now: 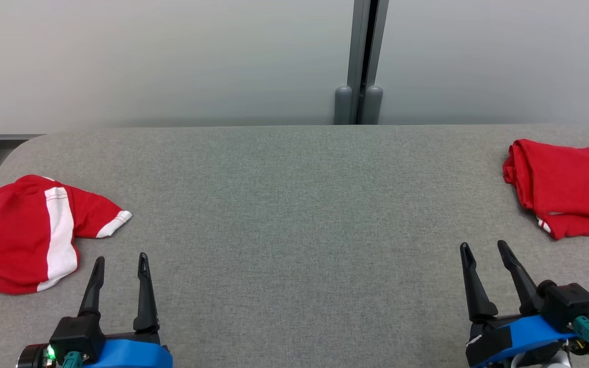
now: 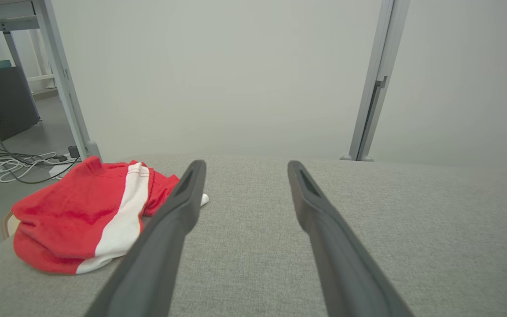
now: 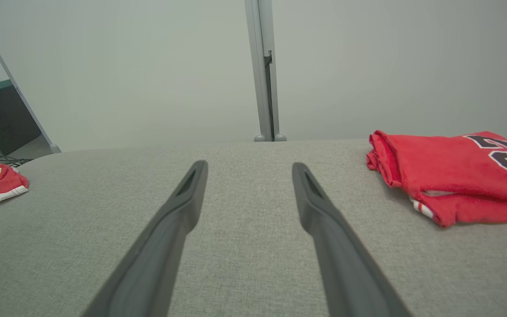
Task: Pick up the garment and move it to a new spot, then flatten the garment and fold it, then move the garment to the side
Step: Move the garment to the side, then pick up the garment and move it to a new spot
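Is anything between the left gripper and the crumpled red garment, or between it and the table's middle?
Nothing visible. The open left gripper is close beside the crumpled garment, only bare grey table between them, and the middle is bare too. The folded red jersey lies far off at the right edge.

Bright, even light; soft shadows.

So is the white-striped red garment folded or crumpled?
Crumpled: the striped garment lies in a rounded heap near the left edge of the table, one sleeve sticking out, no neat edges.
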